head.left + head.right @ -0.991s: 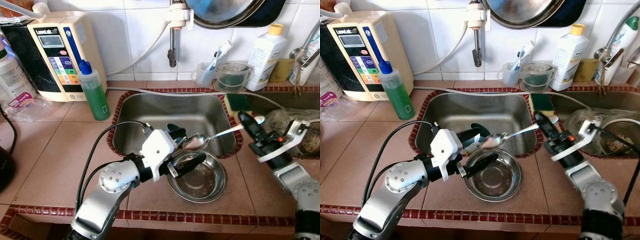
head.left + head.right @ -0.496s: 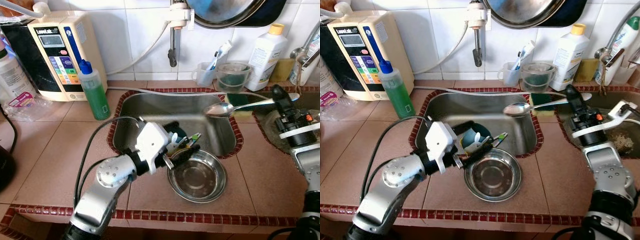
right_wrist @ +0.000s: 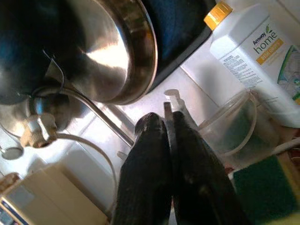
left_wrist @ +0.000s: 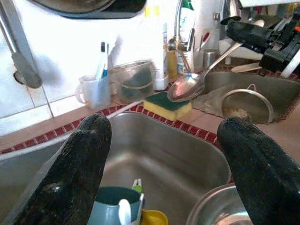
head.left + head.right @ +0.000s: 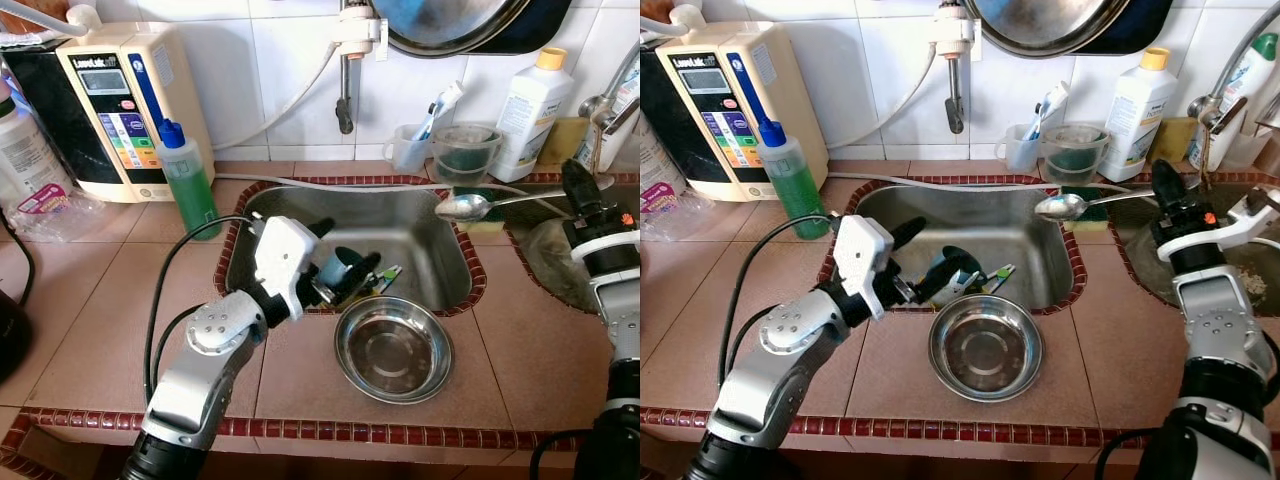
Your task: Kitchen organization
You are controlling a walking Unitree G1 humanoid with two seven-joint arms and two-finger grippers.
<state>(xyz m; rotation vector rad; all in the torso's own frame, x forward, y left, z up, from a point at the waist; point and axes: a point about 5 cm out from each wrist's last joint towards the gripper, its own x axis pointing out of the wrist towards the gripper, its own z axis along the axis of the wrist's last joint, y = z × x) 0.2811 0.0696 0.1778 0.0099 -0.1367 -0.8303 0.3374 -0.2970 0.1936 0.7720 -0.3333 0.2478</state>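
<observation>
Everything here sits around the small steel sink [image 5: 400, 235] let into the tiled tabletop [image 5: 120, 290]. The right end effector [image 5: 1167, 192] hangs over the sink's right rim, its two black fingers pressed together on the handle of a metal spoon [image 5: 470, 206]. The spoon is held roughly level in the air, its bowl out over the sink's right rear corner, just above the green and yellow sponge [image 5: 488, 216] that lies on that rim. In the right wrist view the fingers [image 3: 150, 168] are closed with the thin handle caught between them.

The left end effector [image 5: 345, 262] reaches in over the sink's left front edge, fingers spread wide apart and holding nothing. Right below them, down in the basin, lie a teal cup [image 4: 112, 206] and some small utensils.

On the tabletop just in front of the sink rests a round steel bowl [image 5: 393, 350], upright, apart from both end effectors.

Left of the sink stands a bottle of green liquid [image 5: 186, 182], and beyond that a cream water-filter unit [image 5: 125, 105] against the wall tiles. Behind the sink, at the wall, are a small clear holder with a toothbrush [image 5: 412, 142], a clear measuring jug [image 5: 466, 150] and a white bottle with a yellow cap [image 5: 530, 100]. A faucet [image 5: 345, 75] comes down from the wall above the basin.
</observation>
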